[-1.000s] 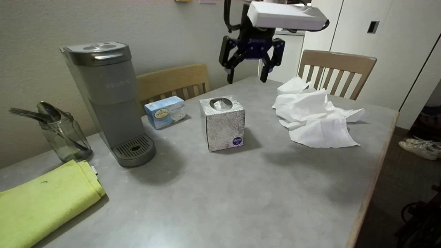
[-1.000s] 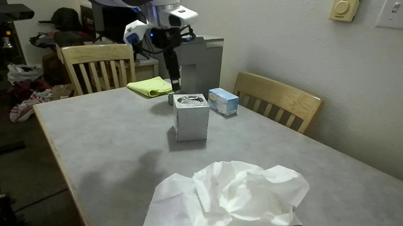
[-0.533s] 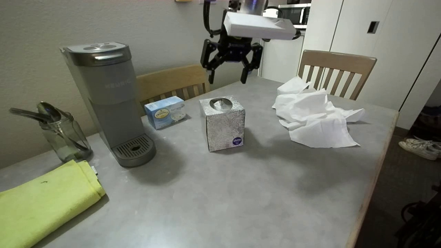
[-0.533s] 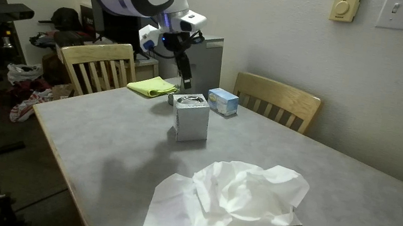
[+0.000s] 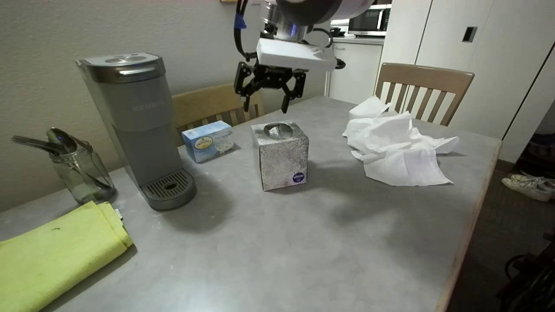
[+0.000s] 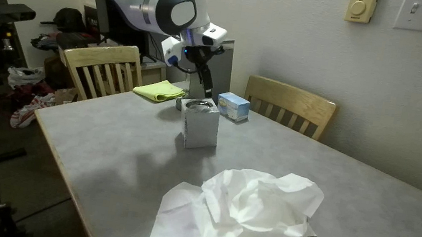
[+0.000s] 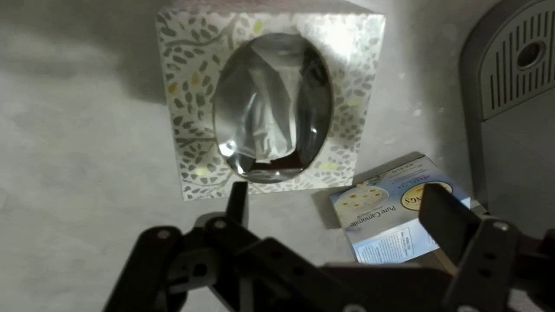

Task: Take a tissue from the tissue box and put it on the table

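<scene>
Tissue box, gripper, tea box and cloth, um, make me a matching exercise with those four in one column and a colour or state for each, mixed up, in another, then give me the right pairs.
Things:
1. Tissue box
2. Gripper
3. Tea box
4. Cloth

Colours and states:
A. Mainly light blue
B. Yellow-green and folded
C. Patterned mostly in grey and white
D. Open, holding nothing

Right pairs: 1-C, 2-D, 3-A, 4-B
</scene>
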Robot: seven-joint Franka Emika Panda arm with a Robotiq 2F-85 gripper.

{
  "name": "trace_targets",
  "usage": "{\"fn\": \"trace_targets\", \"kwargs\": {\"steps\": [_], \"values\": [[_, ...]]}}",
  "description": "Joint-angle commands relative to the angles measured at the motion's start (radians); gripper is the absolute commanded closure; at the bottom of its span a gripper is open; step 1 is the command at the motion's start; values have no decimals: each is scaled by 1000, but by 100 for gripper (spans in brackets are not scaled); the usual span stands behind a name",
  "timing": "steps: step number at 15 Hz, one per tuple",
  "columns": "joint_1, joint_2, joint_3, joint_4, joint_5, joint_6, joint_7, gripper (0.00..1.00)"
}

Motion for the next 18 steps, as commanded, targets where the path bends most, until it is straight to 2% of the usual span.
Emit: {"fn": "trace_targets", "kwargs": {"steps": [1, 2, 3, 7, 16, 17, 18], "values": [[5, 55, -7, 89, 50, -29, -38, 0], [-8, 50, 10, 92, 68, -30, -70, 0], [19, 37, -22, 53, 53, -3, -29, 0], [23, 33, -26, 64, 63, -9, -50, 0], [4, 17, -18, 85, 87, -149, -73, 0], [3, 18, -19, 92, 87, -158, -73, 25], [3, 20, -20, 99, 86, -167, -72, 27]]}}
